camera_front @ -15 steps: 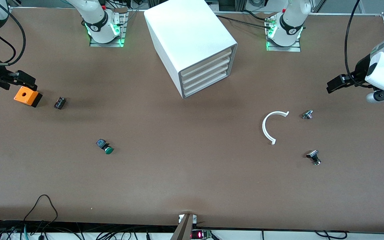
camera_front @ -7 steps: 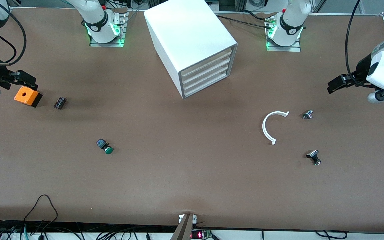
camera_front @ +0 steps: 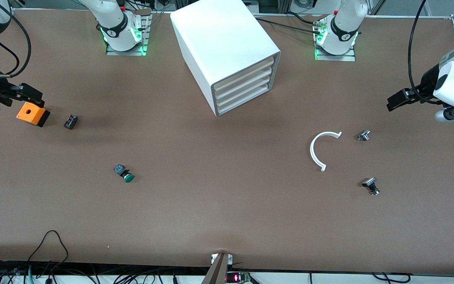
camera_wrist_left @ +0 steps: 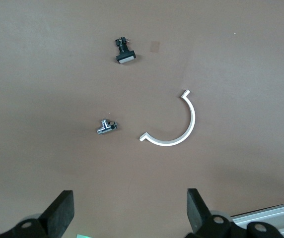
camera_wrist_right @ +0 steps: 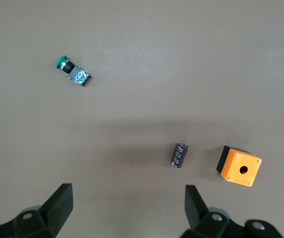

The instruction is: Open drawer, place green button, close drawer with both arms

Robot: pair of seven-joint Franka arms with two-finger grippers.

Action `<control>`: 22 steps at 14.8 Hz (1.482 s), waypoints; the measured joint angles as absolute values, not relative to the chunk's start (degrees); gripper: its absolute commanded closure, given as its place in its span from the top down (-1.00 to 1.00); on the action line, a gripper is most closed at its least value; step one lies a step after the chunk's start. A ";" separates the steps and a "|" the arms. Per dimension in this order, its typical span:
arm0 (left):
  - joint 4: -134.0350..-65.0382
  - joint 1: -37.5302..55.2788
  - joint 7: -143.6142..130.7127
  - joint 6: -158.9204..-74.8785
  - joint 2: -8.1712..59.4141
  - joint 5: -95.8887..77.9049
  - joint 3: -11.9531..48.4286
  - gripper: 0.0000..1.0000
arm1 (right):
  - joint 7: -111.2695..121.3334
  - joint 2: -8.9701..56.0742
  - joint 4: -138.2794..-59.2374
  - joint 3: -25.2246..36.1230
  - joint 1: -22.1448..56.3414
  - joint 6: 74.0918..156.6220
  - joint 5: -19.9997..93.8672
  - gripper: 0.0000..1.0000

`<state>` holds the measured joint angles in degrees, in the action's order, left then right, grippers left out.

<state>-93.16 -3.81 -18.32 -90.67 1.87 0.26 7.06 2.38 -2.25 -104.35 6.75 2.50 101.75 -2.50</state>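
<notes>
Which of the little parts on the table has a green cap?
The button, lying alone toward the right arm's end, nearer the camera than the black component and orange box. No other part shows green.

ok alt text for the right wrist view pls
Looking down past the right hand, open and empty above the brown table. On the table lie the green-capped button, a small black component and, beside that, an orange box with a hole.

Lowest drawer [camera_front: 244, 103] shut in the white cabinet [camera_front: 219, 43] — green-capped button [camera_front: 124, 173] lies sideways, nearer the camera.
</notes>
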 measured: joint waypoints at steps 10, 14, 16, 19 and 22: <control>-92.98 -3.79 -18.49 -90.44 1.96 0.26 7.16 1.00 | 2.37 5.51 -105.65 6.70 2.68 108.12 0.09 1.00; -92.97 -3.80 -18.50 -90.40 1.99 0.27 7.16 1.00 | 2.49 8.92 -104.33 6.24 3.38 109.70 0.09 1.00; -92.96 -3.78 -18.50 -90.31 2.01 0.20 7.22 1.00 | 2.98 11.34 -101.93 5.98 3.85 109.74 0.09 1.00; -92.14 -3.76 -18.66 -89.56 2.63 0.16 7.41 1.00 | 7.42 14.92 -100.23 5.88 4.72 110.81 0.09 1.00; -90.85 -3.78 -18.66 -87.48 5.04 0.16 7.44 1.00 | 9.76 18.16 -99.85 5.85 5.77 113.21 0.09 1.00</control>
